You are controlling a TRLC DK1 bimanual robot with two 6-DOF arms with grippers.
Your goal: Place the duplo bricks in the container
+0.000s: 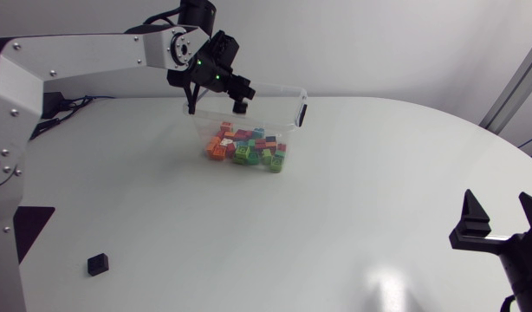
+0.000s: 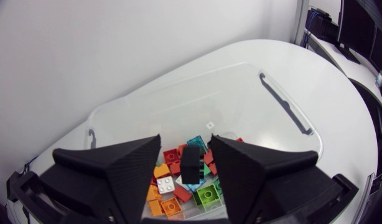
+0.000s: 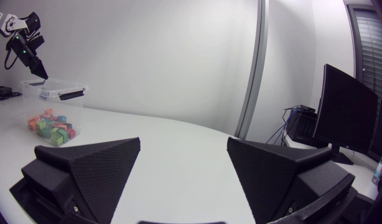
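Left wrist view shows the left gripper (image 2: 185, 140) spread above the clear box (image 2: 178, 99), a black brick (image 2: 191, 165) seemingly loose between its fingers, likely released to join the coloured bricks (image 2: 206, 196) inside, while the right gripper (image 3: 183, 142) rests wide open, well apart

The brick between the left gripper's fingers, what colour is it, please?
Black brick; best in left wrist view.
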